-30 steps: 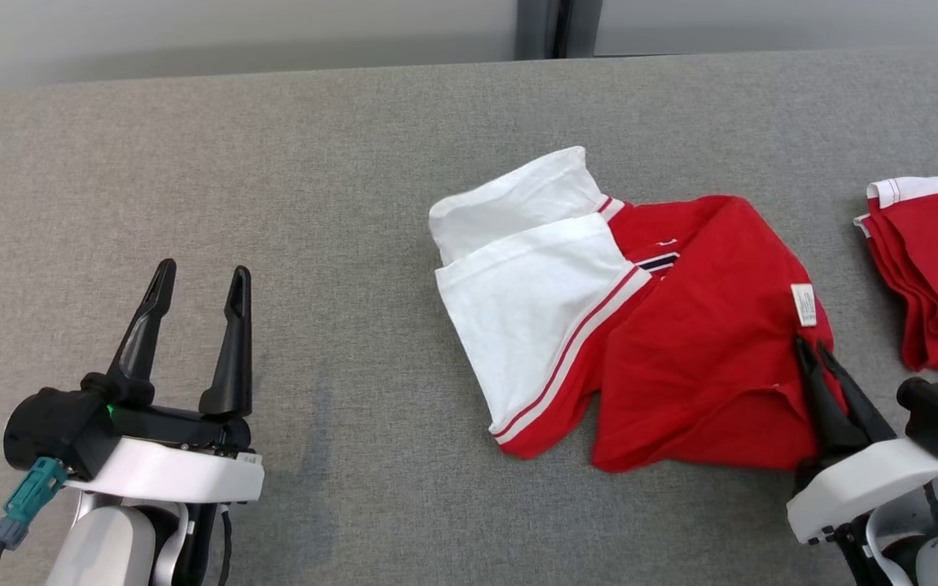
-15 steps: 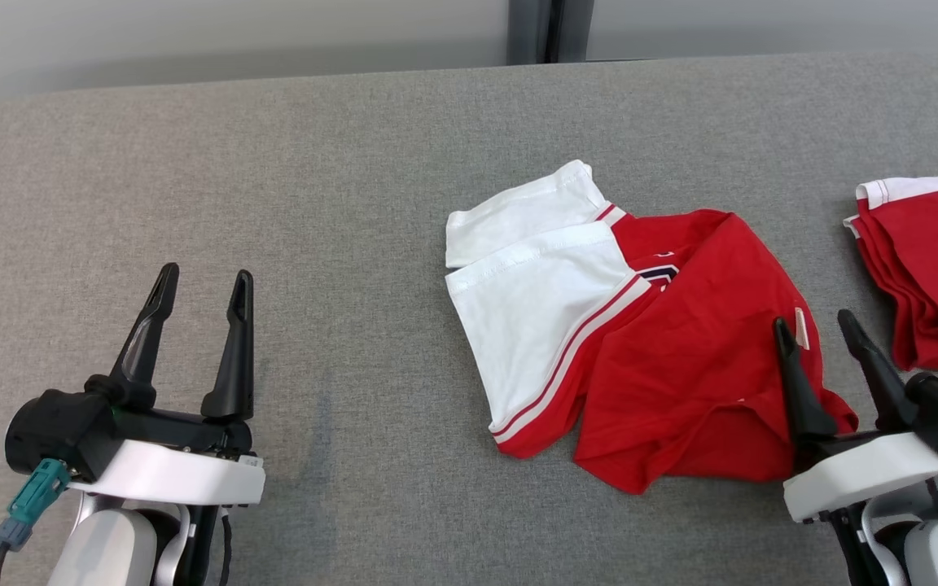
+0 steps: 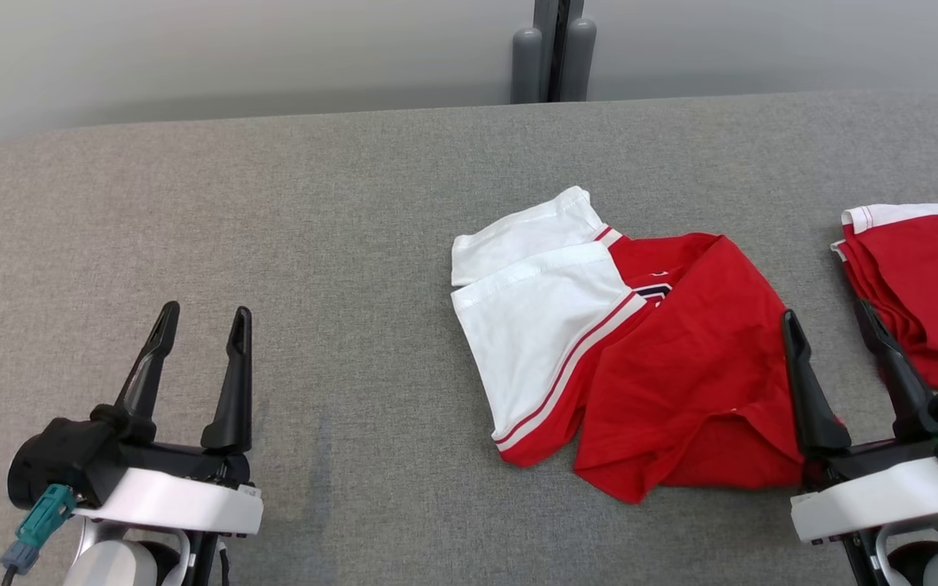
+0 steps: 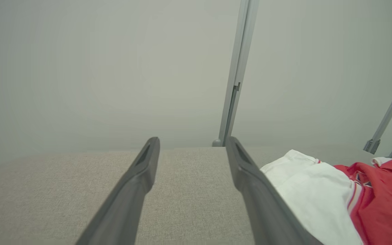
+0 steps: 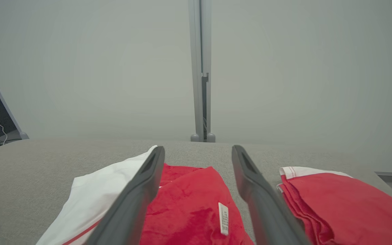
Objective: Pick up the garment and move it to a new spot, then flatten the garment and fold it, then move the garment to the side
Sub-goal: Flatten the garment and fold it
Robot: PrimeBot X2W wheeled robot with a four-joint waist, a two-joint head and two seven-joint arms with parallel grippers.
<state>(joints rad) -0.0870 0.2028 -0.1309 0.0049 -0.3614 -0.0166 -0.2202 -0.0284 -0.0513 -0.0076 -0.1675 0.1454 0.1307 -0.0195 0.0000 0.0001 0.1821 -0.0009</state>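
Garment (image 3: 640,358) lies centre-right on the tabletop (image 3: 314,244), long axis left to right. Our right tool (image 3: 826,311), spread and empty, sits at its right end; left tool (image 3: 206,309), also spread, is well apart.

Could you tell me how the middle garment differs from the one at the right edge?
The middle garment lies rumpled and spread; the right garment sits folded in layers. The middle garment shows broad white panels; the right garment shows a narrow white band. Both are red and white, on the grey surface.
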